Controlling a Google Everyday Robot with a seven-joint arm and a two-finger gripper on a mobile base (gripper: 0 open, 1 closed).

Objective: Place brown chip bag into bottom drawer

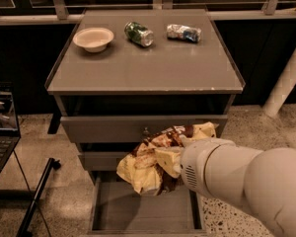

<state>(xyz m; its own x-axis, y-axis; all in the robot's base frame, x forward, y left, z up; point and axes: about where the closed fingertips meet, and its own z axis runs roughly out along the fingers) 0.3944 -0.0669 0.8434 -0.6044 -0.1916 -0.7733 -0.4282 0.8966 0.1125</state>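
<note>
The brown chip bag (155, 159) is crumpled, dark brown in the middle with pale yellow ends. It hangs in the air in front of the cabinet's middle drawer, above the open bottom drawer (133, 216). My gripper (176, 154) is at the end of the big white arm (237, 181) that comes in from the lower right. It is buried in the bag's right side and shut on it. The drawer is pulled out, a grey box with a flat bare floor. The bag covers part of its back.
On the cabinet top (148, 68) stand a pale bowl (93, 37), a green can (139, 33) on its side and a crushed silver-blue can (184, 32). The top drawer (103, 128) is shut. A laptop (1, 127) and a black stand (37, 196) are at the left.
</note>
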